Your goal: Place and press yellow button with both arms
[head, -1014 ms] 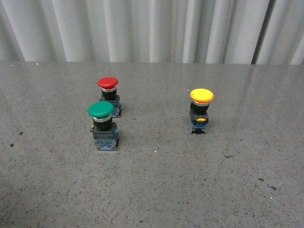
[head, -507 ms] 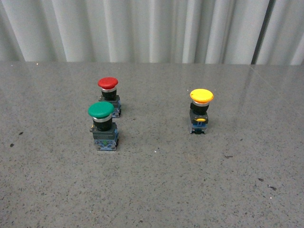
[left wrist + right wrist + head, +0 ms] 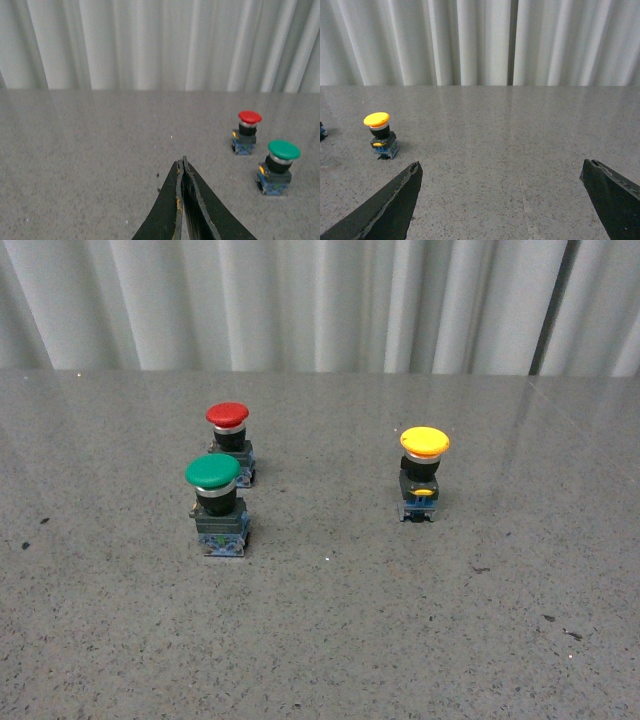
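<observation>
Right gripper (image 3: 501, 164), spread wide, should straddle the upright yellow button (image 3: 424, 472) at right squarely; left gripper (image 3: 183, 161), fingers together, suits pressing its cap.

Yellow button (image 3: 424, 443): yellow cap, black body. Green button (image 3: 213, 472) and red button (image 3: 227, 415): black bodies too. Desk (image 3: 330, 640): speckled grey.
</observation>
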Controlling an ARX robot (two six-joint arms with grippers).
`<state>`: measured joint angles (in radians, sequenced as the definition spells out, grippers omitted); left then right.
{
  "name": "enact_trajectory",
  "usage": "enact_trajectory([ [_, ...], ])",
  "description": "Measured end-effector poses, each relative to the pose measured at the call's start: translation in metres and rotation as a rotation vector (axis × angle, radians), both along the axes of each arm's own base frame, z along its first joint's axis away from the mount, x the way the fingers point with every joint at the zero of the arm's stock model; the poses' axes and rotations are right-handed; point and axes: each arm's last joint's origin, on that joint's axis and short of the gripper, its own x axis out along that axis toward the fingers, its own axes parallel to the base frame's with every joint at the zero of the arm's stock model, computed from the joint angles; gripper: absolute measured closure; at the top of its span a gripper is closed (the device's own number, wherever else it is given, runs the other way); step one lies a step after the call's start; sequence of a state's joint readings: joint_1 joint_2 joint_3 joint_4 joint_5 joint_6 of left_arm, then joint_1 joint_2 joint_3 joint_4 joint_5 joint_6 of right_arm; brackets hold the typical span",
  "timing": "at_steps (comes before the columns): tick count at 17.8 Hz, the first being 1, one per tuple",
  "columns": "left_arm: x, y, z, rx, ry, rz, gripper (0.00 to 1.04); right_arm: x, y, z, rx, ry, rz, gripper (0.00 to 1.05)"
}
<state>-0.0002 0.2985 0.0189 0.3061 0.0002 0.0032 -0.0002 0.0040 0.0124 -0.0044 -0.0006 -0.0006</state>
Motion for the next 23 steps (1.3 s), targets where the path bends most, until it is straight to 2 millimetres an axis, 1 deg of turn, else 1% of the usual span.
enact_trajectory([
  [1,-0.002,0.000,-0.003,0.000,0.019,0.000,1.03,0.000,0.000,0.000,0.000,0.000,0.000,0.07],
  [5,-0.007,0.000,-0.003,0.000,0.013,0.000,1.03,0.000,0.000,0.000,0.000,0.000,0.000,0.07],
  [10,-0.009,0.000,-0.004,0.000,0.018,0.000,1.03,0.000,0.000,0.000,0.000,0.000,0.000,0.07],
  [11,-0.015,0.000,-0.009,0.000,0.066,-0.002,1.03,0.000,0.000,0.000,0.000,0.000,0.000,0.07],
  [12,-0.019,0.000,-0.006,0.000,0.027,0.001,1.03,0.000,0.000,0.000,0.000,0.000,0.000,0.07],
  [13,-0.019,0.000,-0.004,0.000,0.010,0.002,1.03,0.000,0.000,0.000,0.000,0.000,0.000,0.07],
  [14,-0.019,0.000,-0.007,0.000,0.033,0.002,1.03,0.000,0.000,0.000,0.000,-0.001,0.000,0.07],
  [19,-0.019,0.000,-0.006,0.000,0.026,0.000,1.03,0.000,0.000,0.000,0.000,0.000,0.000,0.07],
  [20,-0.019,0.000,-0.006,-0.001,0.026,0.000,0.95,0.000,0.000,0.000,0.000,0.000,0.000,0.07],
  [23,-0.019,0.000,-0.006,-0.001,0.026,0.000,0.62,0.000,0.000,0.000,0.000,0.000,0.000,0.07],
])
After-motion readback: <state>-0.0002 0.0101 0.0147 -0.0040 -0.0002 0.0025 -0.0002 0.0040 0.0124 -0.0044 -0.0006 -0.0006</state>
